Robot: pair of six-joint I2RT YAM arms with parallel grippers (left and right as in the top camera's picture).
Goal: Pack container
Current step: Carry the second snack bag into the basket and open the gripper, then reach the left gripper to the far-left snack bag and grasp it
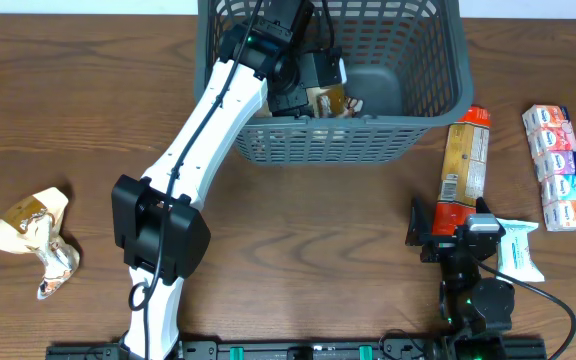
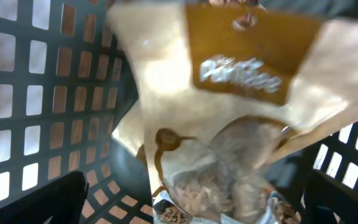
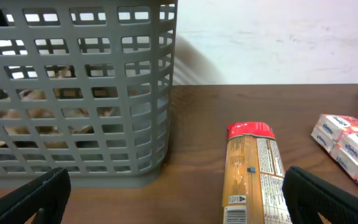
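The container [image 1: 368, 140] stands at the table's far edge. Nearest, the right gripper [image 1: 451, 222] sits spread open and empty, a white packet [image 1: 518, 250] just beside it. Ahead lies a red-topped cracker sleeve [image 1: 465, 160], its print too small to read. Farthest, the left gripper [image 1: 313, 85] hangs inside the container, fingers wide apart, with a tan snack bag [image 2: 229, 124] before them, its white lettering too blurred to read.

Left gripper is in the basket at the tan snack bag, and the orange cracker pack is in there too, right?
No. The orange cracker pack lies on the table beside the basket, per the overhead view. The left gripper is in the basket at the tan snack bag.
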